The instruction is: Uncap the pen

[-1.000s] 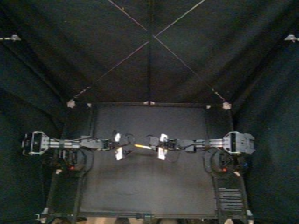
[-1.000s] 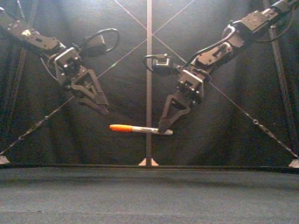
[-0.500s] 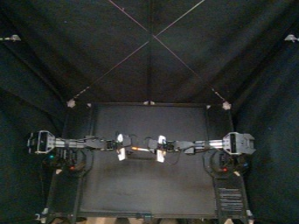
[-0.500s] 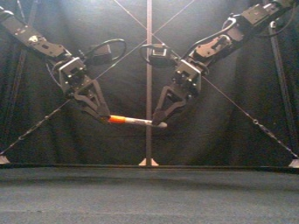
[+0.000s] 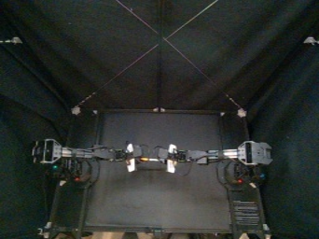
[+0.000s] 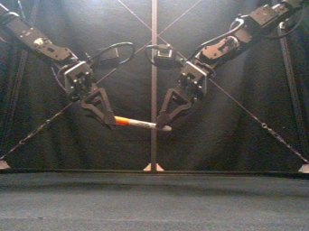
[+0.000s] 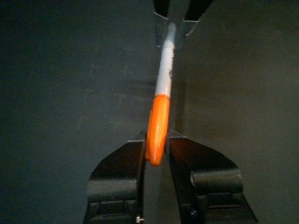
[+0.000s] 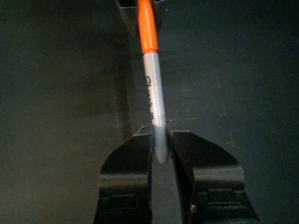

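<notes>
Here, a slim marker pen (image 6: 143, 124) with a pale grey barrel is held in mid-air between the robot's two arms, well above the small black table (image 6: 154, 200) and in front of the black back curtain (image 6: 241, 135). The pen lies nearly level across the middle of the booth. Its bright orange cap (image 6: 123, 121) points toward the robot's left and sits slightly higher than the far end of the barrel.

The left gripper (image 7: 156, 150) comes down at a slant from the left. Its two black jaws are closed on the orange cap, one on each side, as the left wrist view shows plainly. The right gripper (image 8: 158, 144) reaches down from the right in mirror fashion, its jaws clamped on the bare grey barrel at the end away from the cap.

Between the two grips, a short stretch of cap and barrel is exposed. Dark print runs along the barrel there, too small to read. The cap is seated on the barrel, and no gap shows where orange meets grey.

From above, the arms meet near the table's centre.
</notes>
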